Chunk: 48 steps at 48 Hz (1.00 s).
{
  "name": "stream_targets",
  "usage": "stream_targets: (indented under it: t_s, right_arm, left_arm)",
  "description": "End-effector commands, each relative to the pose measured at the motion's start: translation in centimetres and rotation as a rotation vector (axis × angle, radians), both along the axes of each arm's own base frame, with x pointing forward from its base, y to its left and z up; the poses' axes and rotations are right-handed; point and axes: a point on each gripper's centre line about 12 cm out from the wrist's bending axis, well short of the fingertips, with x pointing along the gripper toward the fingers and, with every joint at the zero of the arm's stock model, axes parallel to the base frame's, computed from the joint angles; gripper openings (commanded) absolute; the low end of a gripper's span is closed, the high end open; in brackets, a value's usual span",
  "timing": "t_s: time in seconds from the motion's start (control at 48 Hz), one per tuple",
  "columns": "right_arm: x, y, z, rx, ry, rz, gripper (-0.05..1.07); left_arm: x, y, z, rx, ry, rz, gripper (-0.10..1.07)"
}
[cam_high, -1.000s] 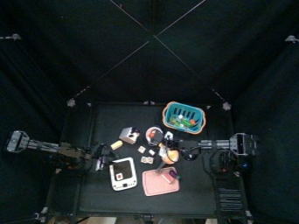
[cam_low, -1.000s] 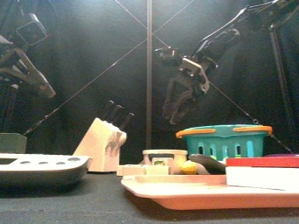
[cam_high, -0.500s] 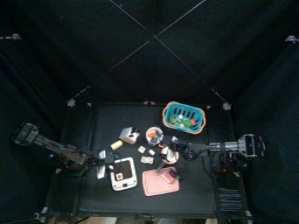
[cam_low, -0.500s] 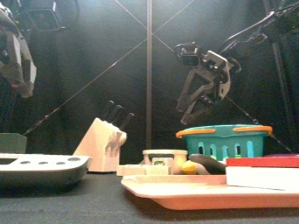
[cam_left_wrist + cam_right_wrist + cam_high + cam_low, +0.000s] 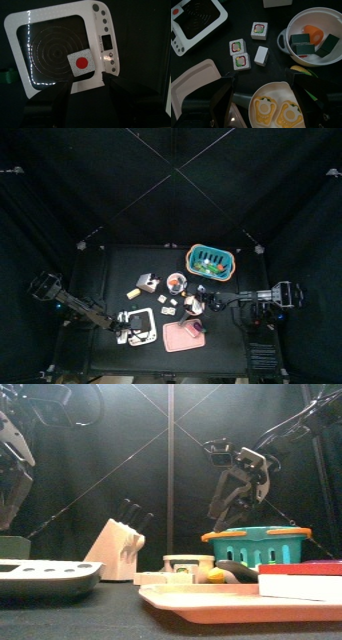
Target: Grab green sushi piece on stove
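**Left arm now over the stove, sushi piece in its sights**

Since the earlier top view, the left arm has swung in from the worktop's (image 5: 114, 263) left side and now covers the stove, which then lay bare. The right arm has barely shifted.

On the left, the left gripper (image 5: 92, 85) hangs above the stove (image 5: 53, 12). Its jaws stand apart and nothing is between them. The stove's near edge shows in the gap. A single sushi piece (image 5: 83, 63) sits on the dark burner, near the control strip. Only its pale top with a red centre shows. I cannot tell whether its sides are green. A green scrap (image 5: 5, 76) lies off the stove at the frame's edge, too cropped to name.

This looks like the approach step, with the grasp not yet begun. Next, the left gripper likely needs to centre over the piece and descend with one jaw on each side. It should then close gently, since so small and light a block could skid across the smooth burner.

In the middle, three loose rolls (image 5: 237, 46) and a plain white block (image 5: 262, 55) lie on the worktop, off the stove. The pink tray (image 5: 185, 336) is just beside the stove.

On the right, the right gripper (image 5: 261, 75) hangs with its jaws wide and empty above a frying pan of yellow bell-pepper halves (image 5: 261, 92), beside a white bowl (image 5: 281, 40). It seems to be resting.
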Motion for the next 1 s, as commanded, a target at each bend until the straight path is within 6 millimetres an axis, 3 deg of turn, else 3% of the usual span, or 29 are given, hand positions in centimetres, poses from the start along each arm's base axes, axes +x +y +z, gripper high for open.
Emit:
stream_targets:
  t_s: [0.0,0.104,0.604,0.979]
  right_arm:
    - [0.2,0.0,0.6,-0.003,-0.025,0.003,1.03]
    - [0.3,0.0,0.4,-0.004,-0.019,0.004,1.03]
    - [0.9,-0.2,-1.3,0.001,0.024,0.005,1.03]
    - [0.9,-0.2,-1.4,0.001,0.024,0.005,1.03]
  left_arm:
    - [0.7,-0.4,0.4,-0.011,-0.012,0.010,0.94]
    - [0.8,-0.3,-0.1,0.003,-0.004,0.016,0.98]
    - [1.7,0.2,-2.2,0.069,0.003,0.010,0.97]
    - [2.0,0.1,-3.1,0.053,-0.004,0.001,0.96]
